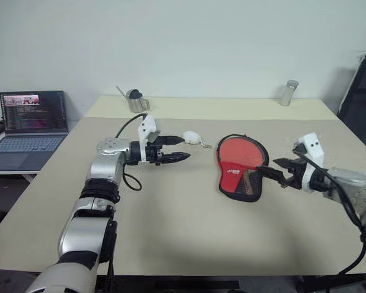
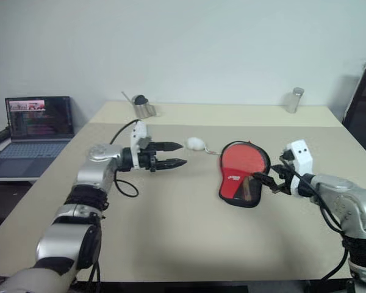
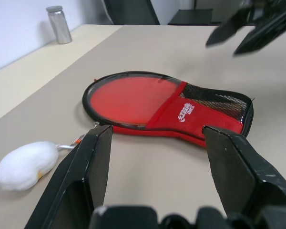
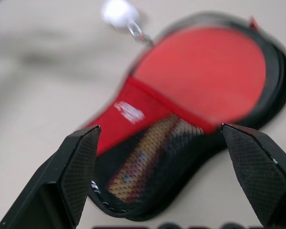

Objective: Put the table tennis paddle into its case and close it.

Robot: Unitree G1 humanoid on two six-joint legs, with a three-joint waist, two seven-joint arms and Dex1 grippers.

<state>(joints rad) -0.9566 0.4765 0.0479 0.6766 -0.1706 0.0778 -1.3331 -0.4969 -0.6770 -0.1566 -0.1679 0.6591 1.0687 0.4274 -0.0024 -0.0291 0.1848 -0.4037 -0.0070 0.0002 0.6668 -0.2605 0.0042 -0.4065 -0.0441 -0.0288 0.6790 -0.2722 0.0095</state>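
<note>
The red paddle-shaped zip case (image 1: pixel 240 165) lies flat mid-table, a wooden handle showing through its black mesh, so I judge the paddle is inside. My right gripper (image 1: pixel 279 172) hangs wide open at the handle end; my left gripper (image 1: pixel 178 148), also open and empty, sits well apart. I'd pin the case before closing it.

I count one red case (image 1: pixel 240 166) with one paddle (image 4: pixel 148 162) inside it. One white fluffy lump (image 1: pixel 191 137). Two metal cups (image 1: pixel 136 101), one of them tall (image 1: pixel 288 93). One laptop (image 1: pixel 30 125). Two black grippers (image 1: pixel 174 149) (image 1: pixel 279 172). One counter (image 1: pixel 189 226).
</note>
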